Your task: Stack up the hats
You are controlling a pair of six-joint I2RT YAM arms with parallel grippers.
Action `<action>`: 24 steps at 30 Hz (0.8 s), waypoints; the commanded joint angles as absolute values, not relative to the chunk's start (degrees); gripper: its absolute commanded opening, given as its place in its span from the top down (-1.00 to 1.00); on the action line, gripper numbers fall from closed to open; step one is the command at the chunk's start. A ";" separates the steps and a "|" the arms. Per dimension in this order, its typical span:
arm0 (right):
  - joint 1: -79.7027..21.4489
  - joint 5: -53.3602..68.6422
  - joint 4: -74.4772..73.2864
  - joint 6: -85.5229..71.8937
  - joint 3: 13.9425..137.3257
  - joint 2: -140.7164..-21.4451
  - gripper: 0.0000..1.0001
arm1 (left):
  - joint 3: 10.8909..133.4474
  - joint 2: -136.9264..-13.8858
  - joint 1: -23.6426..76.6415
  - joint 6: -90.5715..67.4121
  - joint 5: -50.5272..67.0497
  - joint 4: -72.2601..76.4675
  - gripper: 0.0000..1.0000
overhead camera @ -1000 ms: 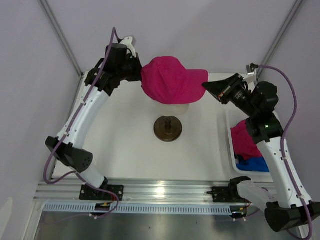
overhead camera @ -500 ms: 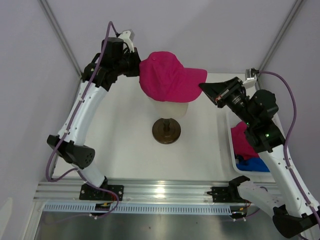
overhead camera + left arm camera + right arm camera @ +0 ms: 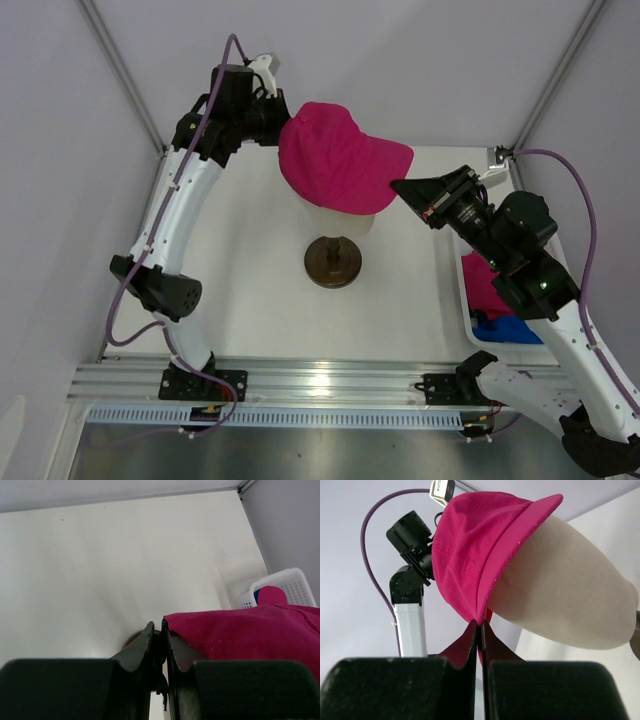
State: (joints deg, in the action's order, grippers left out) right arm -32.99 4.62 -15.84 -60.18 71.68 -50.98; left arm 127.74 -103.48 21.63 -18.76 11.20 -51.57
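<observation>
Left pincer (image 3: 161, 630) and right pincer (image 3: 480, 625) pinch the pink hat (image 3: 335, 165).

A stand (image 3: 333, 262) sits in the middle of the table (image 3: 240, 290); a head (image 3: 345, 218) is on the stand, and a hat (image 3: 335, 165) is on the head (its brim points to the right). The left gripper (image 3: 272, 125) is at the hat's back left side, touching it; the right gripper (image 3: 400, 187) is at the right, on the brim's edge. A basket (image 3: 468, 325) lies at the table's right edge, right of the stand; the other hats (image 3: 480, 285) are in it, under the right arm.
</observation>
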 commanded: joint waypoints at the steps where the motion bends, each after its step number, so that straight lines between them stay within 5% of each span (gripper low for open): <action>1: -35.07 1.32 -17.84 -57.48 71.81 -49.13 1.00 | 127.80 -103.71 20.83 -17.14 11.16 -51.68 0.67; 24: -35.24 -2.62 -18.89 -62.23 58.71 -42.54 1.00 | 124.99 -108.46 20.83 -17.23 11.25 -50.81 0.67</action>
State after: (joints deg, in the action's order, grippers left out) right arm -34.83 -0.67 -16.32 -62.37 59.13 -43.92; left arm 126.91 -106.63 21.45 -18.98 14.44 -50.17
